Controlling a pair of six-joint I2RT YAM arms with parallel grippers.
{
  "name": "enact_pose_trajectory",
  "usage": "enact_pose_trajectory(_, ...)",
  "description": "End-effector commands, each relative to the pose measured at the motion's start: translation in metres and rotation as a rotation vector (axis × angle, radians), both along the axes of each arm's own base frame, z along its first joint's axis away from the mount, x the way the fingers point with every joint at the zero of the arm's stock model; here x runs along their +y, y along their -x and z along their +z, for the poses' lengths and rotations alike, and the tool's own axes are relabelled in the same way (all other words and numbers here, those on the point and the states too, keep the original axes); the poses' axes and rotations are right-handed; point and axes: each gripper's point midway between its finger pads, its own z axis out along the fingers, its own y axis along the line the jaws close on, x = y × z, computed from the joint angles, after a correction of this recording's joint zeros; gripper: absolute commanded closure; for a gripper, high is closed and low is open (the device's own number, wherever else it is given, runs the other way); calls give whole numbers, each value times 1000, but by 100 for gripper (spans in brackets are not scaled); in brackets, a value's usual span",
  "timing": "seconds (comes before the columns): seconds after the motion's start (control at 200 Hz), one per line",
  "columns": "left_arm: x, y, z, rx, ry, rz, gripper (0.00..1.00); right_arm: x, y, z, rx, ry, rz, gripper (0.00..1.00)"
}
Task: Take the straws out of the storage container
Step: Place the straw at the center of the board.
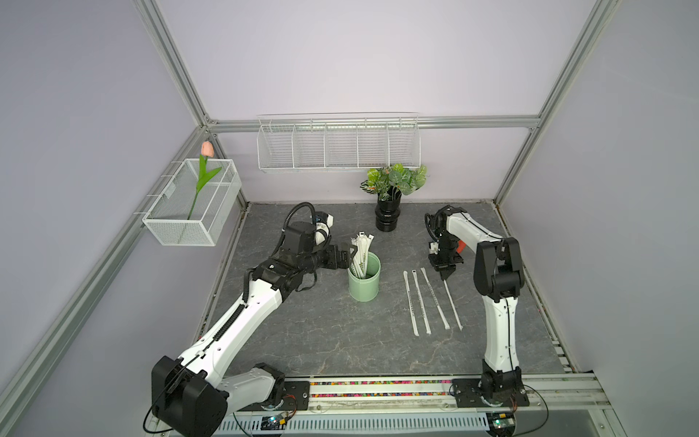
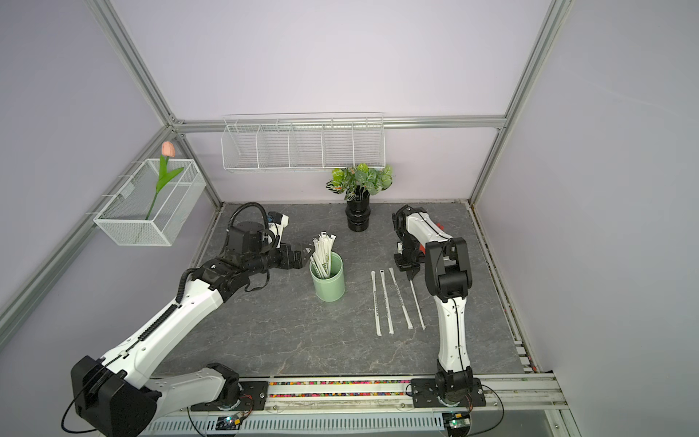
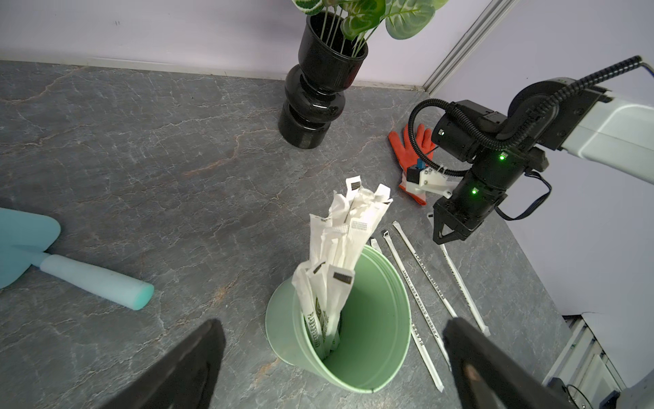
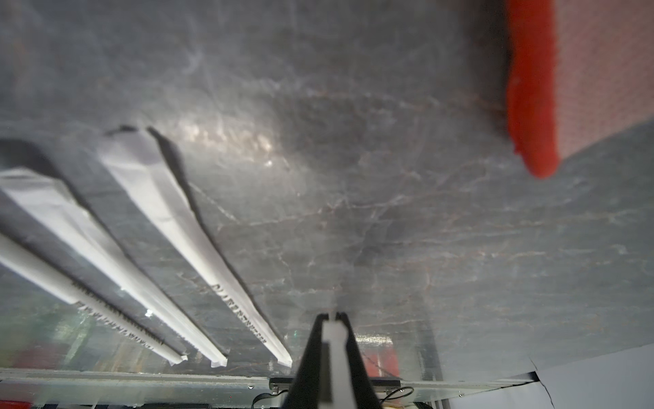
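Mint-green storage container (image 1: 364, 283) holds most straws (image 1: 361, 251), left of three laid straws (image 1: 420, 302). Right gripper (image 1: 445, 274), clenched on a fourth straw (image 1: 454, 304), seems to be placing it; next probably release. Left gripper (image 1: 350, 254) hovers spread wide beside the cup.

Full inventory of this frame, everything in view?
bundled straws: uncounted, white, standing in the cup
loose straws: three, white, flat on the table beside the cup
held straw: one, white, in the right gripper
cup: one, mint green, mid-table
vase: one, black with green leaves, table's back
glove: one, orange, behind the right gripper
trowel: one, pale blue, tabletop, left wrist view only
baskets: two, white wire, wall-mounted; one holds a pink tulip
left gripper: one, black, open beside the bundled straws
right gripper: one, black, shut on the held straw
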Motion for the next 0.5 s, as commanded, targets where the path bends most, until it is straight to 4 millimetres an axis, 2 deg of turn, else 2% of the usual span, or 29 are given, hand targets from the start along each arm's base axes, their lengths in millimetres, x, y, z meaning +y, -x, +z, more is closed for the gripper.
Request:
enact_pose_trajectory(0.0, -5, -1, 3, -6, 8, -16, 0, 5, -5, -3, 9, -28, 1, 92)
enact_pose_trajectory(0.27, -5, -2, 3, -5, 7, -14, 0, 8, -11, -12, 23, -32, -4, 91)
enact_pose_trajectory(0.495, -5, -1, 2, -2, 5, -15, 0, 8, -7, -20, 40, -29, -10, 89)
